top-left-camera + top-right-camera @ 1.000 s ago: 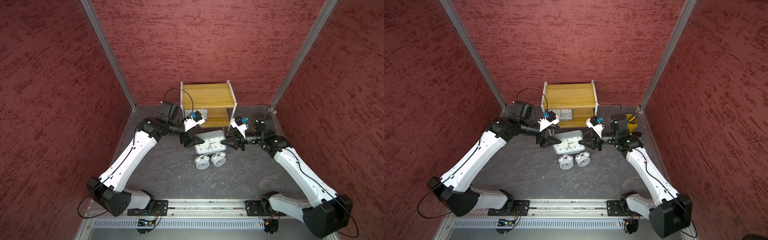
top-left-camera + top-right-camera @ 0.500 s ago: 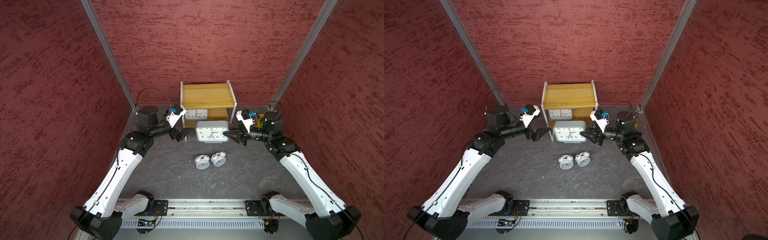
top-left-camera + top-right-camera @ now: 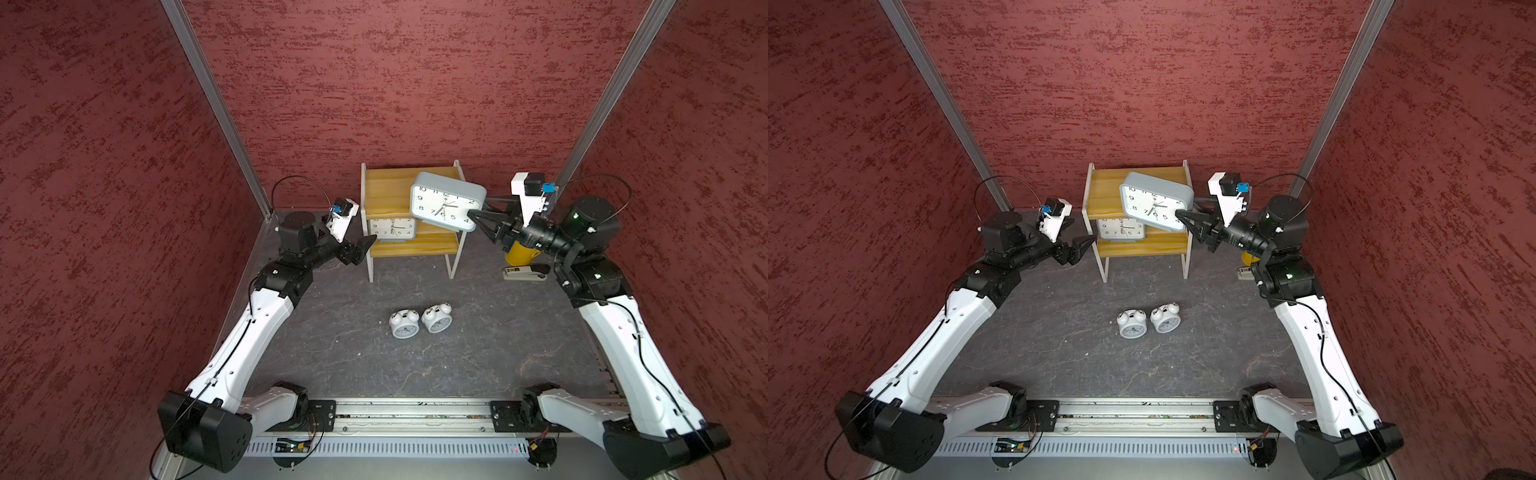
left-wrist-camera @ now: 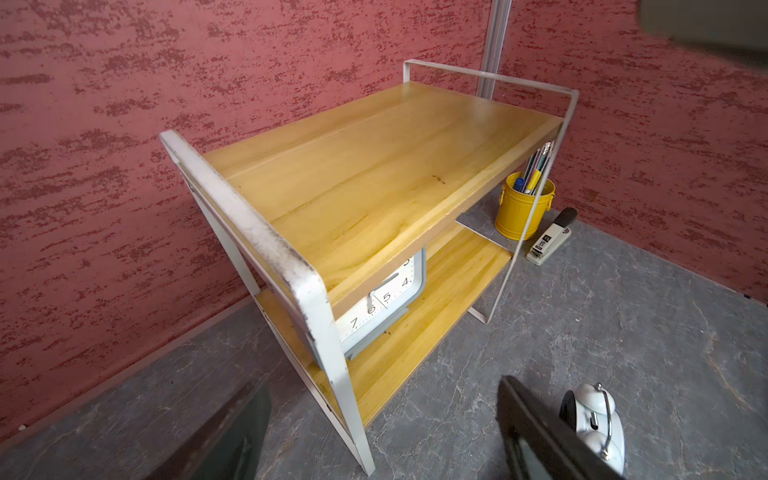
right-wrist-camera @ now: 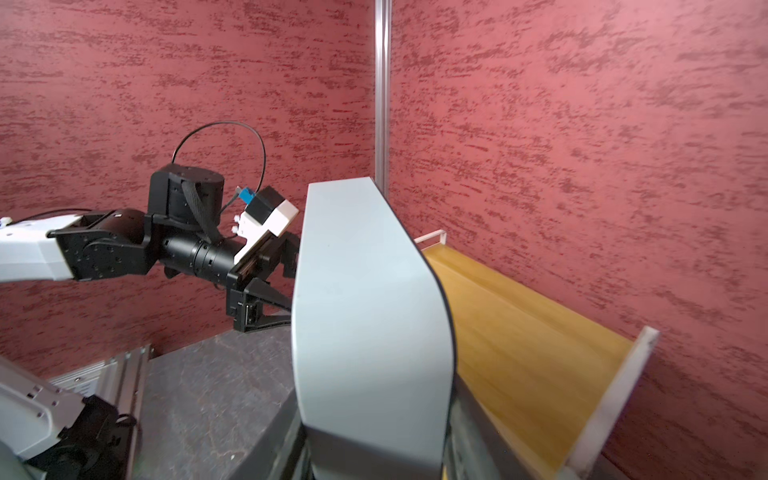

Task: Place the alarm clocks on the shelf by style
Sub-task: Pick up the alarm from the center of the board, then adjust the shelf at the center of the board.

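**A:** What lies nearest?

**B:** The left twin-bell clock [image 3: 404, 327] and the right twin-bell clock [image 3: 437, 320]. They sit side by side on the table [image 3: 324, 345], well short of the shelf [image 3: 384, 183].

**A:** And the arms?

**B:** The left gripper [image 3: 362, 249] hangs at the shelf's left side, jaws apart, holding nothing. The right gripper [image 3: 477, 212] is clamped on the lower right corner of the held grey clock [image 3: 446, 199]. That clock is tilted over the right half of the top board. It may be touching the board, but that is hard to tell.

**A:** Farther back?

**B:** The shelved grey clock [image 3: 392, 228] stands upright on the lower board, at its left. A yellow pencil cup [image 4: 524, 208] and a stapler [image 4: 548, 243] sit at the far right.
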You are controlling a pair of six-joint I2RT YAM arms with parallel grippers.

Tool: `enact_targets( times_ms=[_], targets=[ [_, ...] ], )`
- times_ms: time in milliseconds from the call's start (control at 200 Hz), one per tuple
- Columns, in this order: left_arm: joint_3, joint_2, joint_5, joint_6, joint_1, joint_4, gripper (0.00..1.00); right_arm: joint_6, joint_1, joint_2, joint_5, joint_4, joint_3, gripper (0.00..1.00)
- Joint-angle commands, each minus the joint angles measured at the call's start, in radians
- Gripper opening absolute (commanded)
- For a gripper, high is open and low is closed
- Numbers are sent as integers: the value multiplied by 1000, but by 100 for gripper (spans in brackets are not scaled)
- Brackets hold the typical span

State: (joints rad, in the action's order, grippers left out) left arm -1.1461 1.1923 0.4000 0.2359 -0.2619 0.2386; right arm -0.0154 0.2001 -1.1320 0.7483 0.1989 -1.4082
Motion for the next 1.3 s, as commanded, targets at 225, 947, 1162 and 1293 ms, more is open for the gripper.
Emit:
enact_targets(
  times_ms=[225,947,1162,1293],
  targets=[
    [-41,121,-40,-32,7,-95,67,107,-144,-15,-151,-41,-98,0],
    [6,187,-67,-116,75,-216,35,74,-266,17,-369,-4,123,0],
    [-3,186,-62,-85,83,-177,35,43,-268,23,-380,6,211,0],
    [-12,190,-46,-73,93,-156,35,27,-268,7,-311,-6,252,0]
  ],
)
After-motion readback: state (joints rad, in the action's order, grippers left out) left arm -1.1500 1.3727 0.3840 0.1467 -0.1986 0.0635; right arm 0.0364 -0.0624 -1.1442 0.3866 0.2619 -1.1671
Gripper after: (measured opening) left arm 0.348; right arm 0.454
